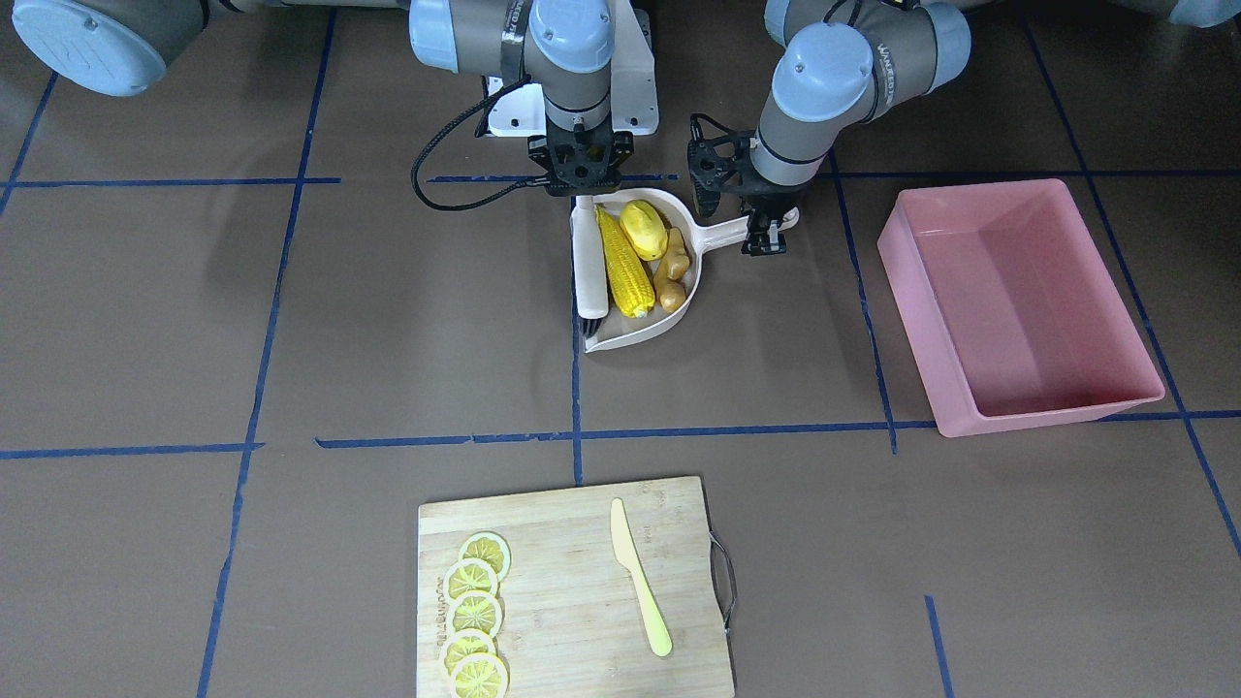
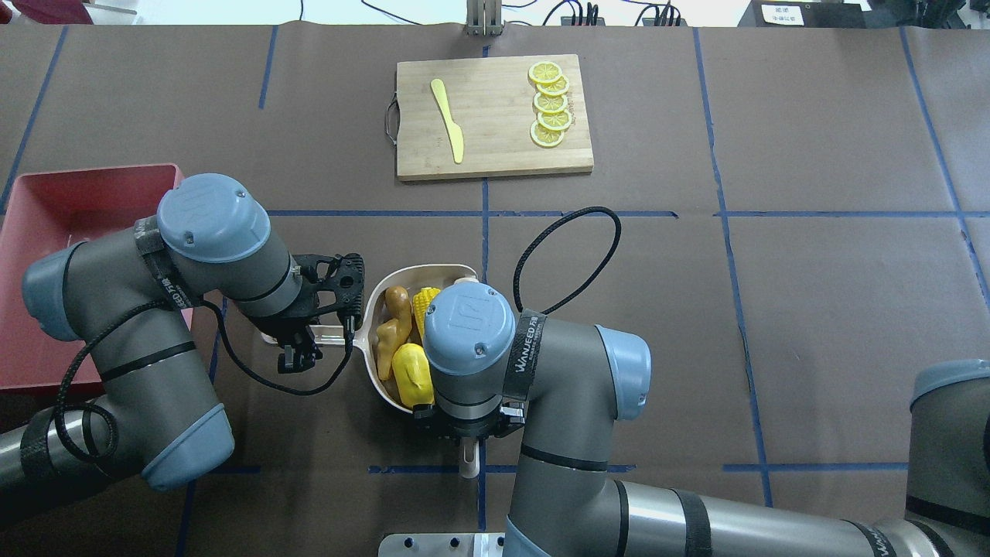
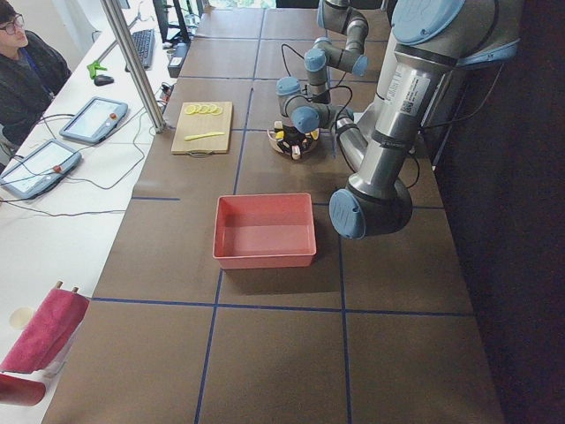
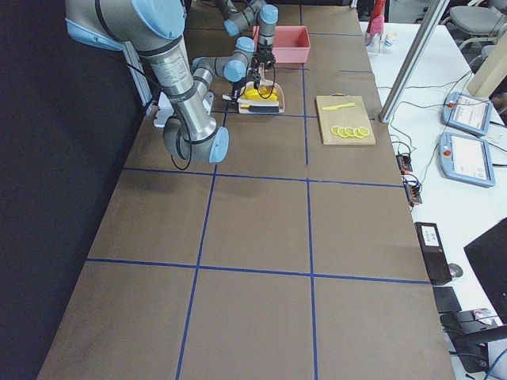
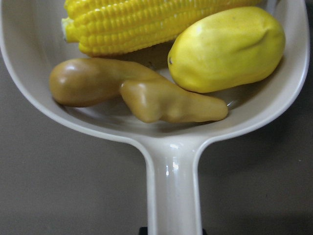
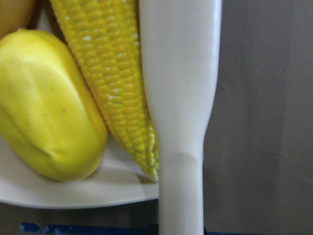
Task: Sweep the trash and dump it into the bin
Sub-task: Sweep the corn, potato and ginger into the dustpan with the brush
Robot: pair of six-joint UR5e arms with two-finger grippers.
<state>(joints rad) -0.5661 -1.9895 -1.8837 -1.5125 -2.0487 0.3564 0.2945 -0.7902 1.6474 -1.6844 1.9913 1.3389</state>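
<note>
Brown matting taped in blue squares covers the table [image 1: 194,320]. I see all three pieces of trash lying in the beige dustpan [image 1: 625,335]: corn cob [image 1: 623,262], potato lump [image 1: 644,229] and ginger root [image 1: 673,274]. My left gripper [image 1: 766,236] is clamped on the dustpan handle [image 5: 173,186], and my right gripper [image 1: 580,192] is closed on the brush [image 1: 589,262], which lies along the pan's open side. The toys look light, hard and glossy, so I expect them to roll. I'd carry by the handle, lip tipped up, to the pink bin [image 1: 1028,301], well apart on my left.
</note>
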